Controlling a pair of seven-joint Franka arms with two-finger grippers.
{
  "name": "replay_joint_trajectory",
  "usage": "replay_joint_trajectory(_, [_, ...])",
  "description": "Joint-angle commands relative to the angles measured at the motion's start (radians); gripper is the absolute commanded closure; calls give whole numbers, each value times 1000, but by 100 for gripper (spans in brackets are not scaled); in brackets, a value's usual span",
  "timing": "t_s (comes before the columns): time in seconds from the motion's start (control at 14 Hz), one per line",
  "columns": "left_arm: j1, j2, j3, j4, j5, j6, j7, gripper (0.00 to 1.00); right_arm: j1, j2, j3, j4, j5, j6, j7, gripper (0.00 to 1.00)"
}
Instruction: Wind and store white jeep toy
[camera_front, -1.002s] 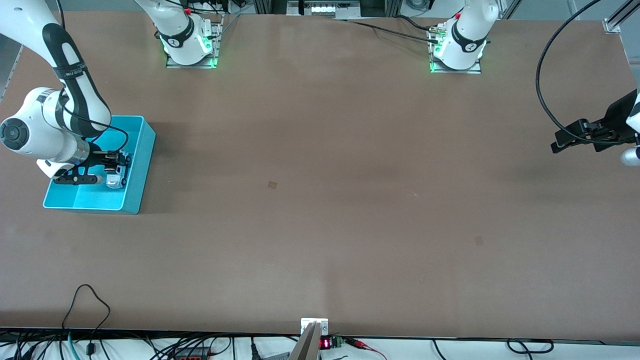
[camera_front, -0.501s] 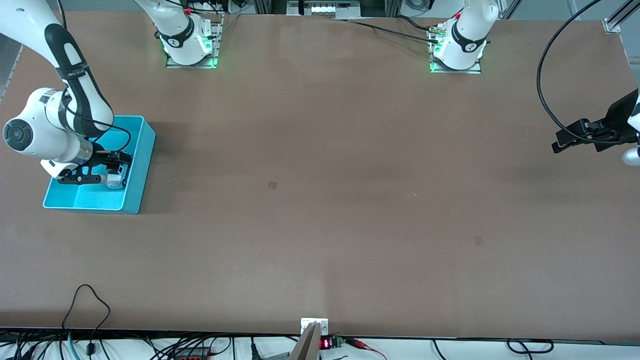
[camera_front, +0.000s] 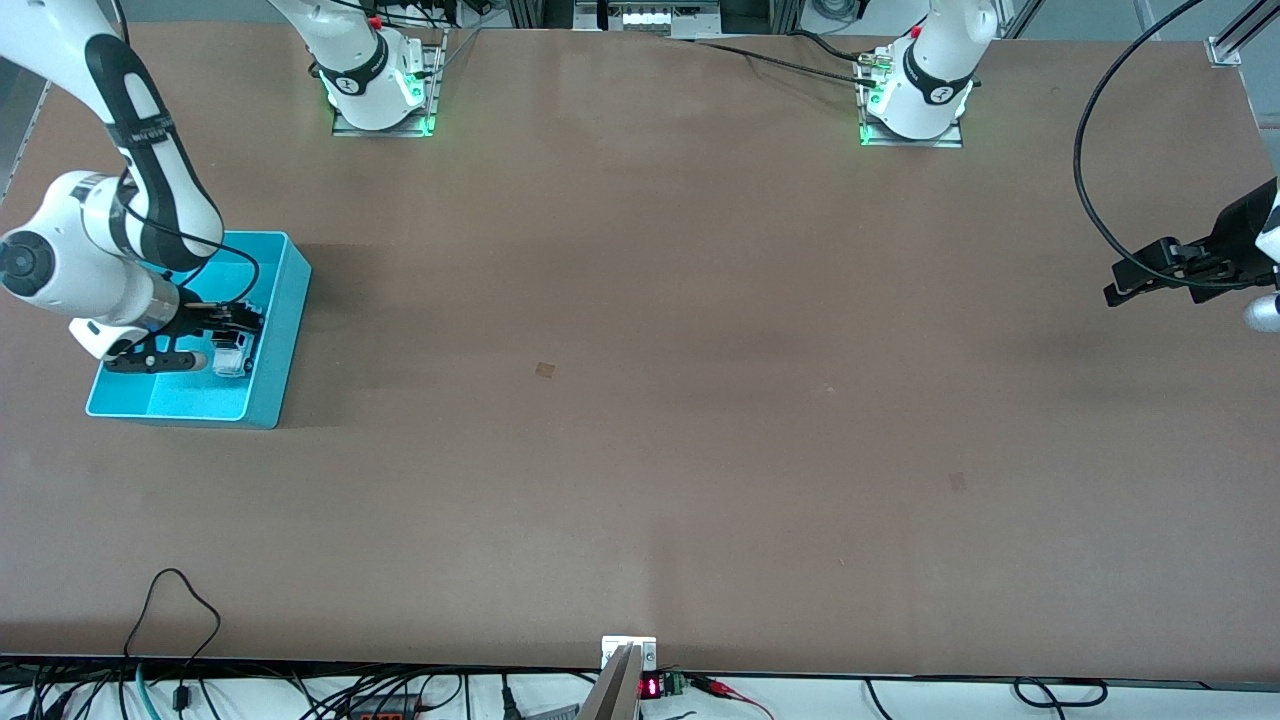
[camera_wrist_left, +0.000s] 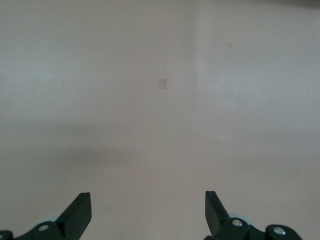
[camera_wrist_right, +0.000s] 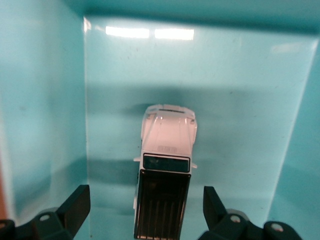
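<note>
The white jeep toy (camera_wrist_right: 165, 170), white with a black ribbed roof and dark windscreen, rests on the floor of the turquoise bin (camera_wrist_right: 240, 90). From the front it shows as a small pale shape (camera_front: 229, 356) inside the bin (camera_front: 275, 340), which stands at the right arm's end of the table. My right gripper (camera_wrist_right: 146, 206) hangs just over the jeep's rear, open, with a gap between each finger (camera_wrist_right: 75, 205) and the car. Over bare table at the other end, my left gripper (camera_wrist_left: 148, 210) waits open with nothing in it (camera_front: 1150, 275).
Both arm bases (camera_front: 380, 90) (camera_front: 915, 100) stand along the table's farthest edge from the front camera. A black cable (camera_front: 1100, 180) loops above the left arm. Loose cables (camera_front: 175, 620) lie at the edge nearest the front camera. Brown tabletop (camera_front: 640, 380) spreads between the bin and the left gripper.
The right gripper's fingers have spread apart and let go of the jeep, which now lies in the bin. The right arm shifted slightly. The left arm has not moved.
</note>
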Motion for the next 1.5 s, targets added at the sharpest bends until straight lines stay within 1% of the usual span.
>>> replay_joint_trajectory(0.0, [-1, -21, 2, -14, -2, -1, 10, 0, -18, -84, 32, 34, -11, -90, 6, 0])
replay_joint_trajectory(0.14, [-1, -21, 2, -12, -2, -3, 10, 0, -16, -113, 49, 97, -9, -168, 6, 0])
replay_joint_trajectory(0.36, [-1, -21, 2, -12, -2, -1, 10, 0, -10, -185, 76, 178, -3, -260, 7, 0])
replay_joint_trajectory(0.57, [-2, -21, 0, -12, -2, -1, 12, 0, 2, -237, 90, 241, 0, -325, 7, 0])
replay_joint_trajectory(0.86, [-5, -23, -1, -12, -1, -1, 12, 0, 20, -250, 89, 430, 1, -503, 6, 0])
replay_joint_trajectory(0.93, [-5, -23, -1, -12, -2, -1, 12, 0, 42, -250, 89, 459, -9, -517, 7, 0])
replay_joint_trajectory(1.07, [-4, -23, 0, -12, -1, -1, 12, 0, 53, -260, 80, 507, 10, -529, 4, 0])
replay_joint_trajectory(1.15, [-4, -23, 0, -12, -1, -1, 12, 0, 59, -265, 78, 514, 29, -575, 4, 0])
replay_joint_trajectory(1.22, [-4, -23, 0, -12, -1, -1, 12, 0, 66, -269, 69, 534, 58, -624, 6, 0])
replay_joint_trajectory(1.29, [-4, -23, 0, -12, -1, -1, 12, 0, 91, -268, 37, 559, 69, -662, 4, 0])
replay_joint_trajectory(1.43, [-4, -23, 0, -12, -1, -1, 12, 0, 186, -268, -52, 586, 69, -710, 6, 0])
